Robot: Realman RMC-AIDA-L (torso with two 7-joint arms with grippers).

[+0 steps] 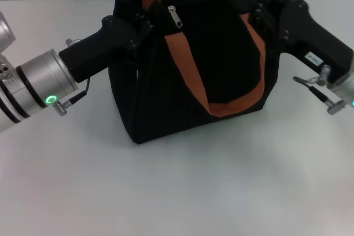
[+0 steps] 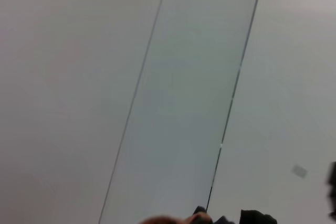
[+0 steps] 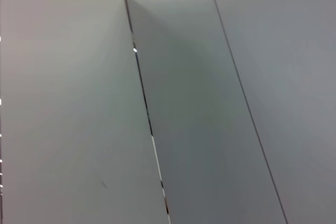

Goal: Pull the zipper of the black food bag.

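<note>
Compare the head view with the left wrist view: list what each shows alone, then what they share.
Head view only: the whole black food bag on the white table, its silver zipper near the top edge, an orange-brown handle, the left gripper against the bag's left end and the right gripper at its right end.

Left wrist view: a grey wall panel with dark seams.

Shared: grey wall with dark seams, and a sliver of black and orange along the wrist picture's edge, probably the bag.
</note>
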